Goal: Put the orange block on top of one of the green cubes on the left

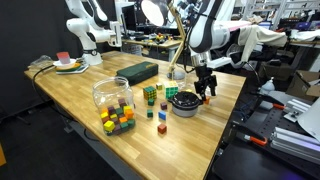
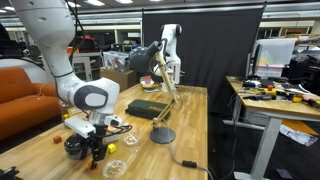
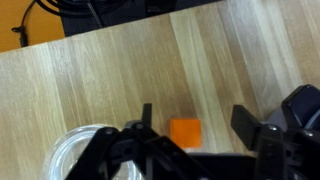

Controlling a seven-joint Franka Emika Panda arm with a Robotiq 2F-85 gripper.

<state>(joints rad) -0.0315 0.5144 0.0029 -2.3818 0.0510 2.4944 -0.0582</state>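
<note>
In the wrist view the orange block [image 3: 185, 132] lies on the wooden table between my two fingers. My gripper [image 3: 195, 120] is open, with a gap on each side of the block. In an exterior view the gripper [image 1: 205, 92] hangs low over the table, just right of the dark bowl [image 1: 185, 102]. Small green cubes [image 1: 149, 93] stand left of the bowl. The block itself is small but visible under the fingers there. In an exterior view the gripper [image 2: 96, 150] is low beside the bowl [image 2: 75, 147].
A clear round lid [image 3: 80, 150] lies close beside the fingers. A clear jar [image 1: 112, 93], a multicoloured cube cluster [image 1: 118, 121] and a dark green flat box [image 1: 138, 72] stand further left. The table edge [image 1: 232, 110] is near the gripper. A lamp stand [image 1: 176, 45] rises behind.
</note>
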